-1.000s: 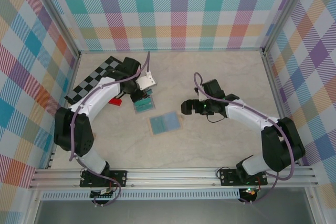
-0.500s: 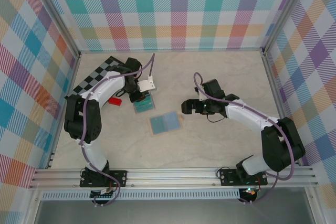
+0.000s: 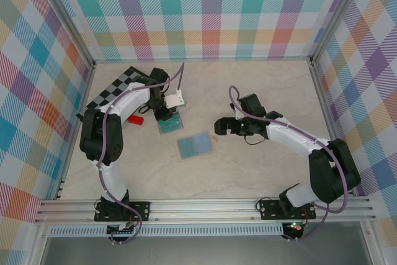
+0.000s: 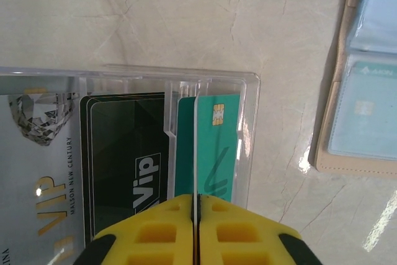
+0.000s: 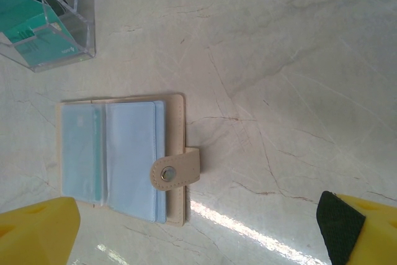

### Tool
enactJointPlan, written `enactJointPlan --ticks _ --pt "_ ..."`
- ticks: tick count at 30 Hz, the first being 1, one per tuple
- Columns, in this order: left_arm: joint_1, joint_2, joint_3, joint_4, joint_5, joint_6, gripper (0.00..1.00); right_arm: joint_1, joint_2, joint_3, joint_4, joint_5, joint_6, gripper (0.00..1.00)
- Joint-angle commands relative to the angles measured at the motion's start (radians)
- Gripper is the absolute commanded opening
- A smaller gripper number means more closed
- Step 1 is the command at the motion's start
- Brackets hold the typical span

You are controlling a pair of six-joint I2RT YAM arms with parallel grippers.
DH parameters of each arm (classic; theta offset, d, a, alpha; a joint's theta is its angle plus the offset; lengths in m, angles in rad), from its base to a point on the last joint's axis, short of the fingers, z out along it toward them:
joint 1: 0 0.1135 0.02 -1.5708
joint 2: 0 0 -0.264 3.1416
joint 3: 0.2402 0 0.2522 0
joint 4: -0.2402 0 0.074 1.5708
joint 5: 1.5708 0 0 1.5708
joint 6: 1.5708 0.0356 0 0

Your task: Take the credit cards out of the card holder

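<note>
Since the left gripper (image 4: pixel 198 200) has its yellow fingers pressed together on the top edge of a teal chip card (image 4: pixel 218 153), which stands edge-on in the end slot of the clear plastic box (image 4: pixel 249 85), we judge the step in hand to be letting that card go into the box. To do it well, we would keep the card upright between the slot's walls and ease the jaws apart only a little. We would then lift straight up, so that neither card nor box is dragged along. The box looks light and could slide on the smooth marbled table (image 4: pixel 186 17). It also holds a dark VIP card (image 4: pixel 124 153) in its next compartment and a silver VIP card (image 4: pixel 37 172) beyond that. Whether a second teal card shares the end slot, we cannot tell. The card holder (image 5: pixel 175 134) lies open and flat on the table just beside the box, light-blue sleeves up and snap tab unfastened. In the left wrist view a pale card (image 4: pixel 363 113) shows through one sleeve, so we judge the emptying unfinished. The right gripper (image 3: pixel 218 127) hovers near the holder with its fingers spread wide and nothing between them.
</note>
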State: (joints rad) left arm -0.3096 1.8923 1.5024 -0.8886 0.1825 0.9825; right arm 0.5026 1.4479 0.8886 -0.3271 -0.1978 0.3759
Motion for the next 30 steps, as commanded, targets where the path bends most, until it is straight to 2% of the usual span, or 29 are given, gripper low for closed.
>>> enactJointPlan --ticks 1,9,13,19,26,30 --pt "0.010 -0.003 0.023 -0.024 0.007 -0.003 0.14 -0.007 -0.007 0.007 -0.011 0.000 -0.020 1.00" --pt "0.010 -0.070 0.016 0.013 0.036 -0.042 0.24 -0.007 -0.006 0.008 -0.012 -0.002 -0.020 1.00" --pt "0.010 -0.137 -0.005 0.056 0.052 -0.116 0.27 -0.007 -0.003 0.006 -0.009 -0.005 -0.020 1.00" --pt "0.010 -0.313 -0.156 0.212 0.029 -0.356 0.36 -0.007 0.005 0.004 0.003 -0.031 -0.017 1.00" --pt "0.010 -0.538 -0.405 0.386 -0.029 -0.710 0.39 0.006 0.006 0.003 0.032 -0.037 0.007 1.00" --pt "0.011 -0.654 -0.546 0.426 -0.068 -0.896 0.50 0.058 0.004 0.042 -0.019 0.024 0.000 0.99"
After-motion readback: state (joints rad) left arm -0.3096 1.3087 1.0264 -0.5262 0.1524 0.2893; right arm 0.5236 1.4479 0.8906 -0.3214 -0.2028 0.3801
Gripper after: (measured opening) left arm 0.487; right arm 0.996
